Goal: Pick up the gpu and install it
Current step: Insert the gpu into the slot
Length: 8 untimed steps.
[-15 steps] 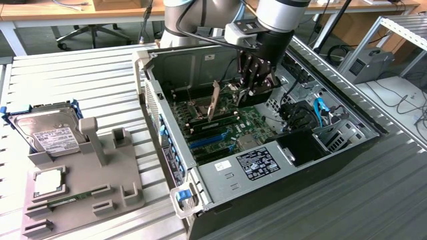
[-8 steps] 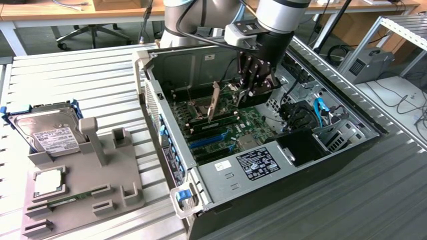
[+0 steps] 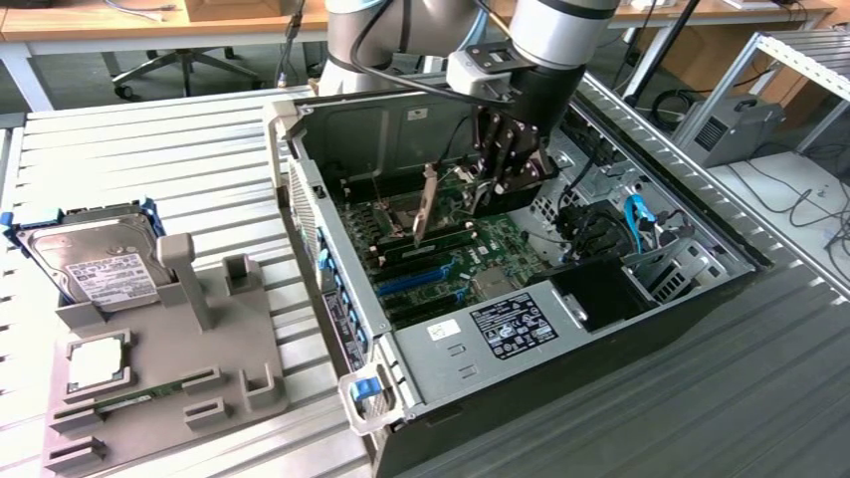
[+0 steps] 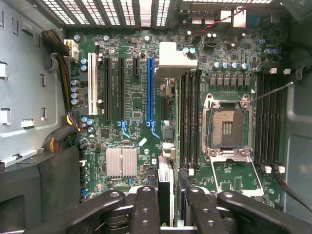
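We see gripper (image 3: 512, 171) clamped on gpu (image 3: 428, 204), card hanging edge-down inside open PC case (image 3: 309, 199), above motherboard (image 4: 136, 97). Long axis runs roughly parallel w/ blue slot (image 4: 150, 90), which lies just beside, toward case's near side in exterior view.

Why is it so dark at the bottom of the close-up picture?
In the wrist view, the hand's black fingers crowd the near edge, and the card they hold looks dark edge-on. In the exterior view, daylight brightens the table, while the computer case stays shadowy inside.
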{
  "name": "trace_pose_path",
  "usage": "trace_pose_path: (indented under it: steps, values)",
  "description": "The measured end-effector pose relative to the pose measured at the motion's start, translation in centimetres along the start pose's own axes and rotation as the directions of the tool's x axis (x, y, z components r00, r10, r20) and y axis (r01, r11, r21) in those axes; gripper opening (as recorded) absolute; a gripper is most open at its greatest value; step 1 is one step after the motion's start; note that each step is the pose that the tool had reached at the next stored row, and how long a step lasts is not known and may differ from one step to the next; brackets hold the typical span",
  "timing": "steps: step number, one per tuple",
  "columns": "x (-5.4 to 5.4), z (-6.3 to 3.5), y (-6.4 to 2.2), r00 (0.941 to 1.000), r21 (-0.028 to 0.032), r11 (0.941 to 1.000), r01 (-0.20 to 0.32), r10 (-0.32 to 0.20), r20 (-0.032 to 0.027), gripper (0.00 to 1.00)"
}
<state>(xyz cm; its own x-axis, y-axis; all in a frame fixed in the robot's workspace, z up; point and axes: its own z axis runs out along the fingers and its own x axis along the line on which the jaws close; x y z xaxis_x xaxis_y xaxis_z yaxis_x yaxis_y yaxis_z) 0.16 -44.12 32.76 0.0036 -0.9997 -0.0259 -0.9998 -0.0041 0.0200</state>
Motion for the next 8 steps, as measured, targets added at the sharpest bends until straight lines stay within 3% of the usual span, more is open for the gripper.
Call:
trace_pose_path:
  steps: [8]
  values:
    - [0.16,0.14,0.07,1.0000,0.0000,1.0000,0.000,0.000,0.0000,0.26]
